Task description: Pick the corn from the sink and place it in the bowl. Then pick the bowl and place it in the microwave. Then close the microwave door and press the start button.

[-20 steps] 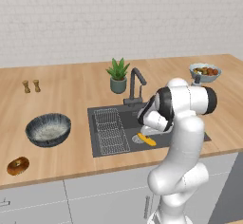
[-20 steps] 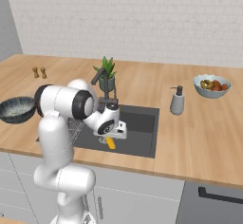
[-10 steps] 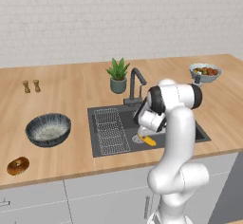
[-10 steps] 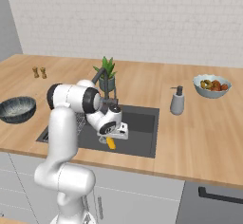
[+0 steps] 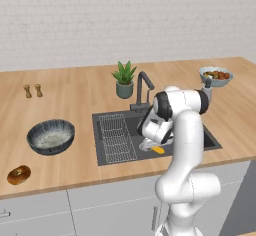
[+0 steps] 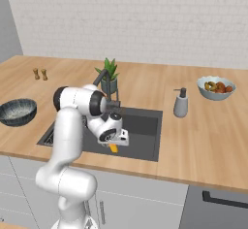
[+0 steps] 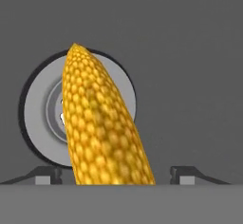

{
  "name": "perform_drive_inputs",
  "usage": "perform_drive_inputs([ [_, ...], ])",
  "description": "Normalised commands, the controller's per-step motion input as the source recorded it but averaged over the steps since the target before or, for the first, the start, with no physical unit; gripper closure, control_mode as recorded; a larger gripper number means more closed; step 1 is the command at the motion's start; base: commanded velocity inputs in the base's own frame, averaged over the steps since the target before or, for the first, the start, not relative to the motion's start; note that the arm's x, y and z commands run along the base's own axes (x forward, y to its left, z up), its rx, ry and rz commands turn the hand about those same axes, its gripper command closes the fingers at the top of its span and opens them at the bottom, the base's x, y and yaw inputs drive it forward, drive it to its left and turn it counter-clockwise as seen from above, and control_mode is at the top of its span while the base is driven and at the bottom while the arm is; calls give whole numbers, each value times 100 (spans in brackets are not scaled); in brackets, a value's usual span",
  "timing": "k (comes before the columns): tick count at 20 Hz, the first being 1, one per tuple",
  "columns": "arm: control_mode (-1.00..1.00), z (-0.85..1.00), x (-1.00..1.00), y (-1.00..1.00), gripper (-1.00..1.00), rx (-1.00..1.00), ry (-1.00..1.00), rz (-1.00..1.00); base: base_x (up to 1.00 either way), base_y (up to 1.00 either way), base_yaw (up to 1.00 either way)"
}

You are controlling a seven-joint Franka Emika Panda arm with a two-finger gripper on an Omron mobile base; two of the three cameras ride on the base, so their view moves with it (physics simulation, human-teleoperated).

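Observation:
The corn point(image 7: 102, 123), a small yellow cob, lies on the sink point(image 5: 210, 140) floor across the round drain point(image 7: 38, 118). My gripper point(image 7: 116, 174) is down in the basin with one fingertip on each side of the cob, and a gap shows at each side, so it stands open. From the base views the hand point(image 5: 152, 144) hangs right over the corn point(image 5: 158, 150), near the sink's point(image 6: 145, 126) front wall, with the corn point(image 6: 113, 147) poking out below the gripper point(image 6: 116, 140). The blue-grey bowl point(image 5: 50, 136) stands on the counter left of the sink, also seen as the bowl point(image 6: 18, 111).
A wire rack point(image 5: 117, 137) fills the sink's left half and a dark faucet point(image 5: 142, 87) rises behind it. A potted plant point(image 5: 124, 80), a soap bottle point(image 6: 181, 103), a fruit bowl point(image 6: 216, 87), two small shakers point(image 5: 33, 91) and a bagel point(image 5: 19, 174) sit on the counter.
The arm's elbow has swung a little toward the sink's middle while the hand stays low over the corn. The corn and the bowl have not moved.

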Motion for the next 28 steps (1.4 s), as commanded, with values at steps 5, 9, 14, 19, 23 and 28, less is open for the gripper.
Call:
perform_drive_inputs([
  [5, -100, -33, 12, 2, 100, -1, 2, 3, 0, 0, 0],
  [9, -100, 3, -19, -2, 100, 0, 0, 0, 0, 0, 0],
  [14, -100, 86, -78, -57, 100, 0, -10, 0, 0, 0, 0],
  [19, -100, 100, -55, -62, 100, 3, -7, -2, 0, 0, 0],
  [23, -100, 100, -38, -19, 100, 8, -3, -12, 0, 0, 0],
  [28, -100, 100, -48, -2, 100, 8, -3, -10, 0, 0, 0],
])
